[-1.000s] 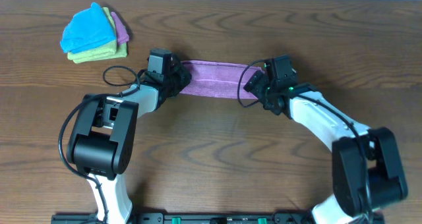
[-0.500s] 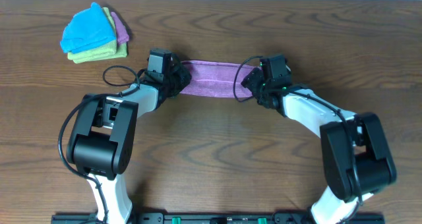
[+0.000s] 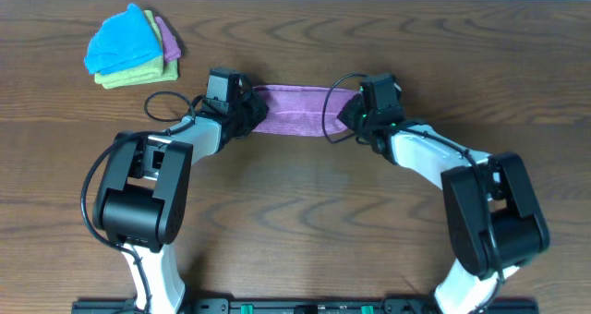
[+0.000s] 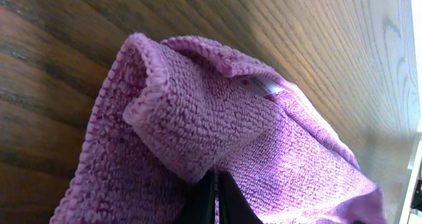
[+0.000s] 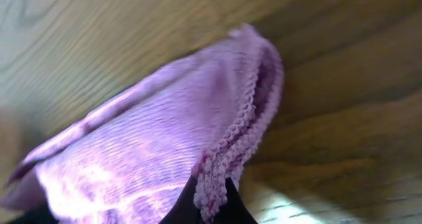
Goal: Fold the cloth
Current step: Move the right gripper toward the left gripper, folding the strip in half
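1. The cloth (image 3: 295, 111) lies as a narrow, already doubled strip on the tabletop (image 3: 295, 212), stretched between the two arms near the far middle.
2. The left pincer (image 3: 242, 111) has the strip's left end nipped tight. In the left wrist view its dark tips meet under a bunched fold of the cloth (image 4: 217, 125).
3. The right pincer (image 3: 349, 111) grips the other end, with the stitched hem of the cloth (image 5: 151, 151) caught between its tips.
4. Over the last second the right pincer has crept inward toward the left one and its arm has swung with it. The left has not stirred.
5. I judge this to be the start of carrying the right end over to the left, halving the strip. Most of that travel is still to come.
6. A stack of folded cloths (image 3: 129, 46) sits well apart at the far left corner.
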`<state>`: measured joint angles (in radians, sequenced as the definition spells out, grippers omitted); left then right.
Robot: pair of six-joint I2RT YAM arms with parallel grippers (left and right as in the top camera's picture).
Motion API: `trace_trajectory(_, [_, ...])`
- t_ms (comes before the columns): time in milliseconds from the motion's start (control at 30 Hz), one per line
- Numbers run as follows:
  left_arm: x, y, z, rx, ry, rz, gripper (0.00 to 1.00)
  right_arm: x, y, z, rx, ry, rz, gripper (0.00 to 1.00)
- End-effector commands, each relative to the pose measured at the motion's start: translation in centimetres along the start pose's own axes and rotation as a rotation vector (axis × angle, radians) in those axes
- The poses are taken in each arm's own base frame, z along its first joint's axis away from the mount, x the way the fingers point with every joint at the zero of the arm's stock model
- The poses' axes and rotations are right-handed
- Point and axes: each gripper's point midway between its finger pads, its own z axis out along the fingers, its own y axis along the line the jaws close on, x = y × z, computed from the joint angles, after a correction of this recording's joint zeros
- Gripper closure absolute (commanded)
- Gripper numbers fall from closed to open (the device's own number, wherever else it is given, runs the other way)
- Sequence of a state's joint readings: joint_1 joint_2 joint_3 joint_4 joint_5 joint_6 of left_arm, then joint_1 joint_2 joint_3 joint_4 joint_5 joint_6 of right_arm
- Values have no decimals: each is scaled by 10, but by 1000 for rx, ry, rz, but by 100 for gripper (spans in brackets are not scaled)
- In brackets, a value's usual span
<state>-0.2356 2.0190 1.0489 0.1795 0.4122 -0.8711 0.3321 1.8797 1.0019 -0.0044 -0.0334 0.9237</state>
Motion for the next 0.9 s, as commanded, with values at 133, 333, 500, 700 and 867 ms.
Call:
trace_trajectory(133, [10,10,4,-24,42,-9,94,5,50,-28,-84,-20,-185,99])
trace_trajectory(333, [11,10,4,-19,48,-5,94,22,86,-36,-122,-44,-259,99])
trace_trajectory(500, [11,10,4,-19,49,-2,94,27,110,-43,-166,-55,-299,99])
trace_trajectory(700, [12,9,4,-17,55,9,94,17,134,-52,-212,-86,-324,99])
trace_trajectory(867, [12,9,4,-15,54,9,94,15,154,-61,-257,-99,-356,99])
